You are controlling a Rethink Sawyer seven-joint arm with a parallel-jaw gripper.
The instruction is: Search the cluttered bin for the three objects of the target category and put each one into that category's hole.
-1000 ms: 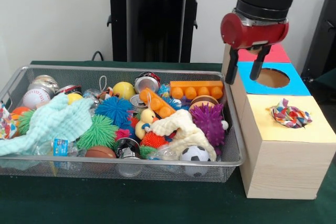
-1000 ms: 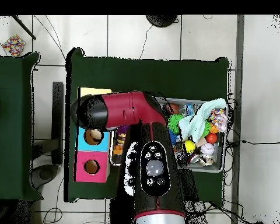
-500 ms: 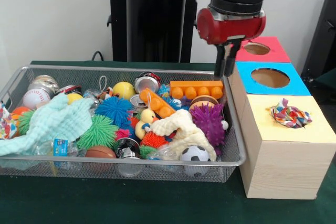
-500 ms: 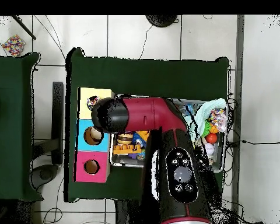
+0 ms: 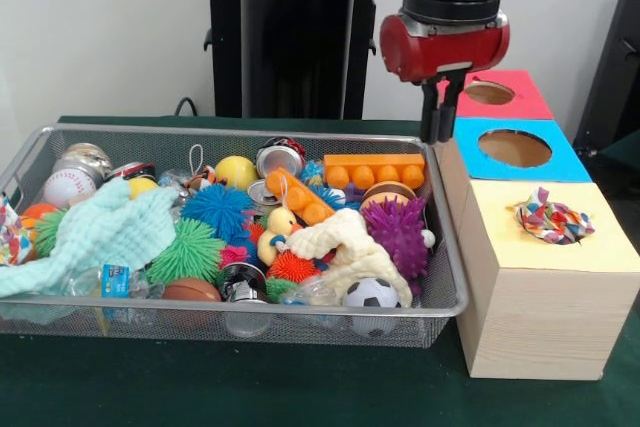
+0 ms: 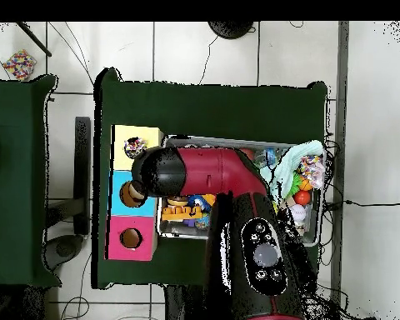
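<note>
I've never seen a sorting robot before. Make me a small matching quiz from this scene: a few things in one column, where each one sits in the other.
Things:
1. crumpled multicoloured cloth
2. black-and-white soccer ball
3. white baseball
4. orange moulded plastic tray

Places (front view):
A. bin's far left
B. on the yellow box top
C. bin's far side, by the boxes
D. bin's near edge, right part

Pairs: 1-B, 2-D, 3-A, 4-C

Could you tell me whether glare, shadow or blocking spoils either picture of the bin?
Front view: even light, no glare, the mesh bin shows whole under the end effector. Overhead view: the red arm covers much of the bin's middle.
</note>
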